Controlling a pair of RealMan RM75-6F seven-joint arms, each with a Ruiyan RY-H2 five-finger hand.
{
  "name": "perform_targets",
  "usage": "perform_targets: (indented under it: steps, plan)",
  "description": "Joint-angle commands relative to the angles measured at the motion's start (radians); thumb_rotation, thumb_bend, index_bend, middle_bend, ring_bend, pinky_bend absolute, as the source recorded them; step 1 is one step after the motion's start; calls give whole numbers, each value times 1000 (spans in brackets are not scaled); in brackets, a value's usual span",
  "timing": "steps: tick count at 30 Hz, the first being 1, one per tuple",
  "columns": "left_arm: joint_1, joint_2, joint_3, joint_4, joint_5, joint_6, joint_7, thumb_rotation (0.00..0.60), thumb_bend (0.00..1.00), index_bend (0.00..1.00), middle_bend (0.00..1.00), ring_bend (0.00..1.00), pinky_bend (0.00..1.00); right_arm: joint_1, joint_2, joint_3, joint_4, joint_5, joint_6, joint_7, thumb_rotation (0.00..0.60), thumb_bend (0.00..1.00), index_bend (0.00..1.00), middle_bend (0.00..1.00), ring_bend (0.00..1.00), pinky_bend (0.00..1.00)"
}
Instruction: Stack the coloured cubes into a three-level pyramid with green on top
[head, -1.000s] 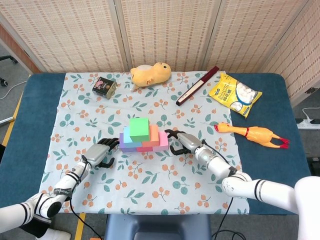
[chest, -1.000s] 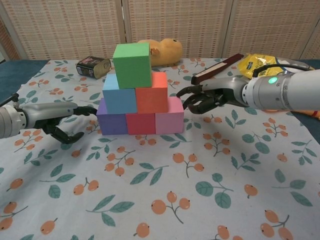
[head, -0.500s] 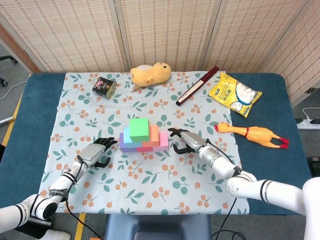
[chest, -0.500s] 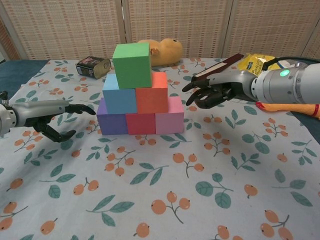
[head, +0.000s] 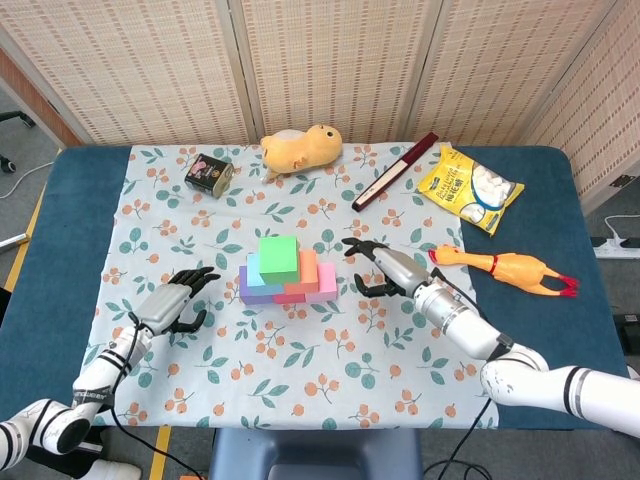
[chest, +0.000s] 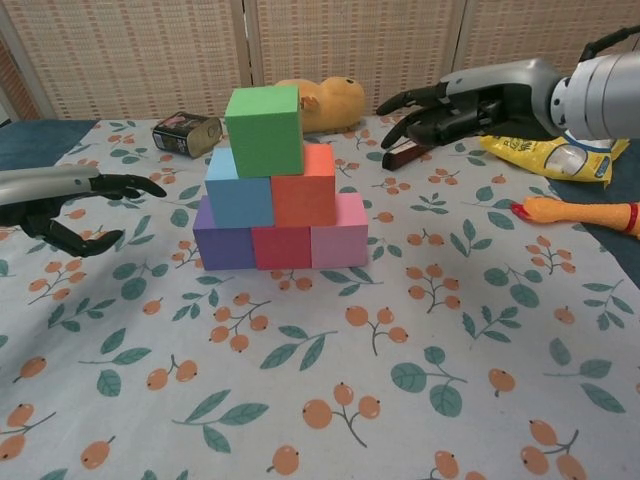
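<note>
At inspection the left hand (head: 172, 302) was open at the near left, fingers spread and gripping nothing, well apart from the stack; the right hand (chest: 455, 100) was likewise open, empty and raised clear to the right. Between them, at the middle of the floral cloth (head: 300, 370), the pyramid was standing complete: purple cube (chest: 223, 241), red cube (chest: 281, 245) and pink cube (chest: 339, 231) touching in the bottom row, blue cube (chest: 239, 190) and orange cube (chest: 304, 186) on the second level, and the green cube (chest: 265, 130) on top, seated slightly left of centre and upright. In my judgement the stacking was finished and the step in hand was clearing away; the next move called only for keeping both hands off the stack. The cloth covered a dark blue table (head: 540, 200). Further back lay a rubber chicken (head: 505, 267), a yellow snack bag (head: 470, 189), a dark stick-shaped item (head: 395, 171), a small tin (head: 209, 172) and a yellow plush toy (head: 300, 147). Woven folding screens (head: 330, 60) closed the rear.
</note>
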Motion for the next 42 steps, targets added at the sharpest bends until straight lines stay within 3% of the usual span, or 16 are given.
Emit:
perform_targets:
  steps: [1, 13, 42]
  plan:
    - [-2, 10, -2, -21, 20, 10, -10, 524, 575, 109, 0, 0, 0, 3, -4, -1, 1, -3, -9, 7, 419, 577, 0, 155, 0, 0]
    - [-49, 1, -27, -54, -20, -28, 69, 528, 574, 108, 0, 0, 0, 51, -94, 4, 70, -4, -38, 24, 418, 577, 0, 155, 0, 0]
    - [-92, -30, -29, -45, -30, -55, 107, 537, 574, 111, 0, 0, 0, 107, -150, -14, 108, 49, -30, -25, 419, 577, 0, 155, 0, 0]
